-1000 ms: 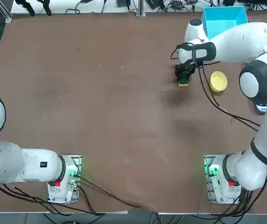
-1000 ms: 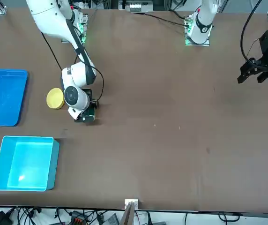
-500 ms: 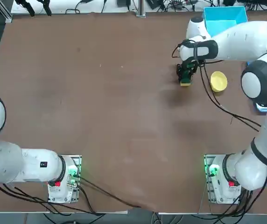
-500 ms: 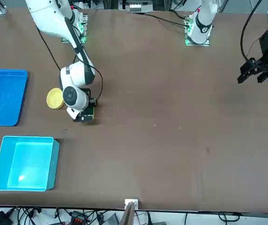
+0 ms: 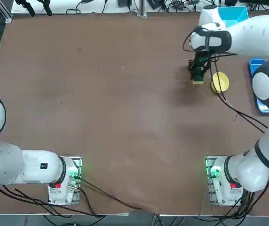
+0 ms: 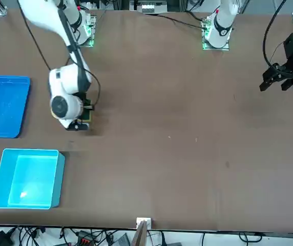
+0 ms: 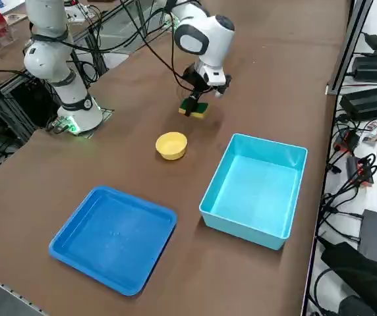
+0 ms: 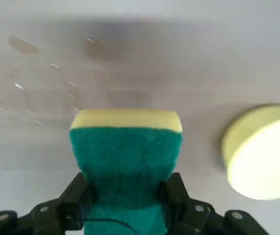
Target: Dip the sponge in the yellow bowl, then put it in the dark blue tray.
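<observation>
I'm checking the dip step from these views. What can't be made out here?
- Bowl: missing from the front view, the arm's wrist covers it.
- Whether the bowl holds liquid: no view tells.
- Dark blue tray: in the top view, the arm and the edge cut it off.
- How far the sponge, clamped in the right pincer, is off the table: unclear.

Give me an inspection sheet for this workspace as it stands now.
Surface: brown table, bare across the middle.
Job's things: sponge held clear of the table, beside the yellow bowl; dark blue tray holds nothing.
Clutter: light cyan bin beside the tray, nothing in it.
Grippers: right gripper shut on the sponge, fingers pressing its sides.
Cables: black cable trails along the right arm; more at the table edges.
Surroundings: power units and leads beyond the table edge.
</observation>
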{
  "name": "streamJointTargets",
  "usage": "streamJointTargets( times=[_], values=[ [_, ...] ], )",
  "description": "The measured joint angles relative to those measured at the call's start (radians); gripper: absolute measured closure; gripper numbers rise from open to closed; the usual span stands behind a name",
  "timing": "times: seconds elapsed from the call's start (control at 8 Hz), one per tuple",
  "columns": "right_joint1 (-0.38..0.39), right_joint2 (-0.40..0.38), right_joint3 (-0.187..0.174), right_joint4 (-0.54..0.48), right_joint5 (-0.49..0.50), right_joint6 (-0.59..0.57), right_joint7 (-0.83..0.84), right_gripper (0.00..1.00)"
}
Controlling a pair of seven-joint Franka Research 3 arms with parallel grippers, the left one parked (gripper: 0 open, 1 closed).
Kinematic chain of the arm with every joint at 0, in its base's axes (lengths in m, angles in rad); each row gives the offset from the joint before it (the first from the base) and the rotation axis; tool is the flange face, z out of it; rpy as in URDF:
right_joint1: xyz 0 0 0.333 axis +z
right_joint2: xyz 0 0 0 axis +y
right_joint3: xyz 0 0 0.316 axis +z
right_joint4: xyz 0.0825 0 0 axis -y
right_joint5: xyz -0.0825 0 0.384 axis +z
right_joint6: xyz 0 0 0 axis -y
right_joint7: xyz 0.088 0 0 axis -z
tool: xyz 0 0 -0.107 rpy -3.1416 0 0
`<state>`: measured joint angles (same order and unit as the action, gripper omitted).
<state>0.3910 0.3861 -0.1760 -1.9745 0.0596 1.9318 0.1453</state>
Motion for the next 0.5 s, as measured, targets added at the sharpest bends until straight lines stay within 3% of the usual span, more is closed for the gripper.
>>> streamJointTargets(
  times=[0.25, 0.5],
  values=[
    [-0.029, -0.026, -0.068, -0.001, 0.0, -0.101, -0.105, 0.26],
    [-0.106, -0.028, -0.08, -0.001, -0.001, -0.157, -0.202, 0.26]
  ],
)
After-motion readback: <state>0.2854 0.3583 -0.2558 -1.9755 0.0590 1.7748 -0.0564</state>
